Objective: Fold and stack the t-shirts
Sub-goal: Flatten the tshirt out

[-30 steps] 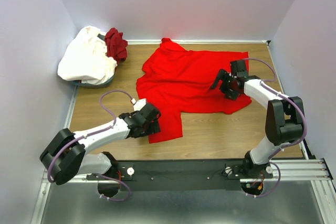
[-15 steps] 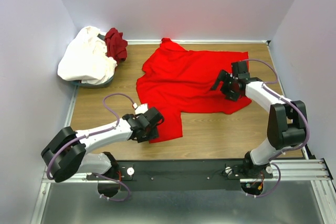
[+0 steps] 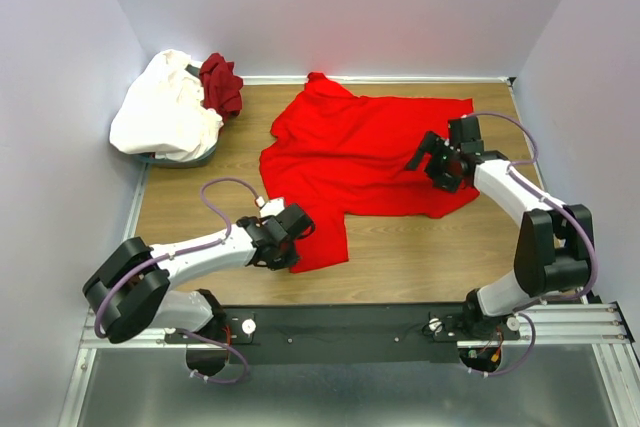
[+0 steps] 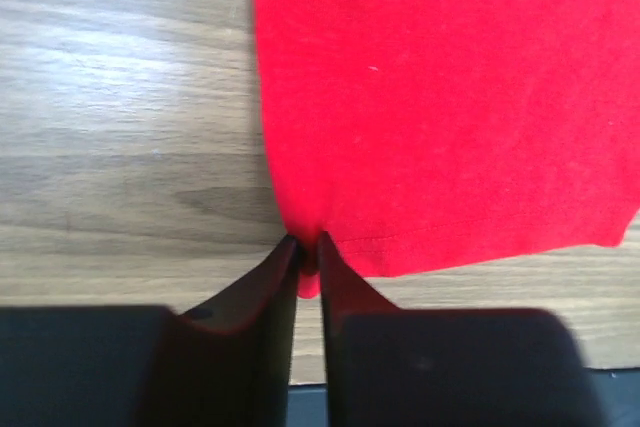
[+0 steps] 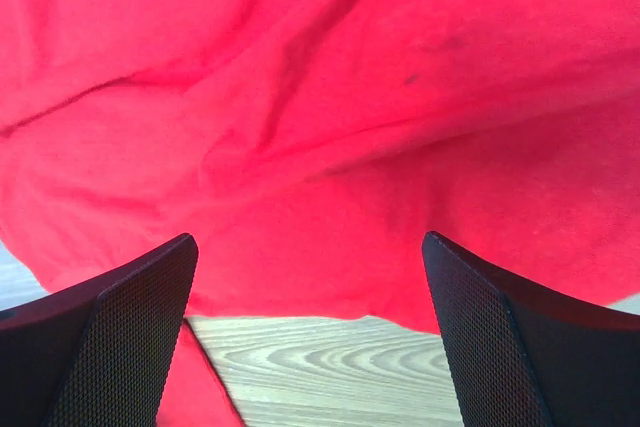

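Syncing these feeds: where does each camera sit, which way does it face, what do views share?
Top external: high behind the bases, looking down at the table; both arms show.
Left wrist: on the left gripper, facing the red t-shirt's corner; fingers pinch it.
Right wrist: on the right gripper, facing rumpled red cloth; open fingers show.
Shared: the red t-shirt.

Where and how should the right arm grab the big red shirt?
Probably its near right edge, coming down from above: the bright red cloth t-shirt lies spread on the wooden table, so only a thin edge can be pinched. The open right end effector hangs over that edge; the left end effector pinches the near left corner.
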Robot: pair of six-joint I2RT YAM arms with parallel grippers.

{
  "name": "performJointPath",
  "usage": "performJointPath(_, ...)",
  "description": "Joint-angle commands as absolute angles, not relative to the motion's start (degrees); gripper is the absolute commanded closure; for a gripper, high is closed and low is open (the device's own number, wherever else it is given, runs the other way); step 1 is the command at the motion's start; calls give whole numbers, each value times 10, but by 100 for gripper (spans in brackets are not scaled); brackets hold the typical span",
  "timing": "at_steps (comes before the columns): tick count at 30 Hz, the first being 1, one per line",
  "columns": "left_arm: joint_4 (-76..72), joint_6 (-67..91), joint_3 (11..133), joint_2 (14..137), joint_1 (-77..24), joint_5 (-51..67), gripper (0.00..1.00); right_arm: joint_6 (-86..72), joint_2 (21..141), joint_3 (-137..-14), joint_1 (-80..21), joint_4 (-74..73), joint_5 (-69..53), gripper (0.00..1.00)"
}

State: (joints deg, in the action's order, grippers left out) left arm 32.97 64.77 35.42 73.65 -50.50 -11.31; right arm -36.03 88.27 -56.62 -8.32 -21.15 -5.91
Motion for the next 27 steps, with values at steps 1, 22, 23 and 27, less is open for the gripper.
performJointPath(1,314,645,323,762,-509,-84,100,-359,847,-546,-64,-225,-64,0)
performJointPath(22,258,520,473,744,-364,-171,100,-314,823,-478,62,-273,-32,0)
performJointPath(23,256,518,476,750,-363,-171,100,-313,830,-481,62,-274,-29,0)
performJointPath(27,236,514,467,756,-362,-156,100,-312,853,-492,63,-275,-15,0)
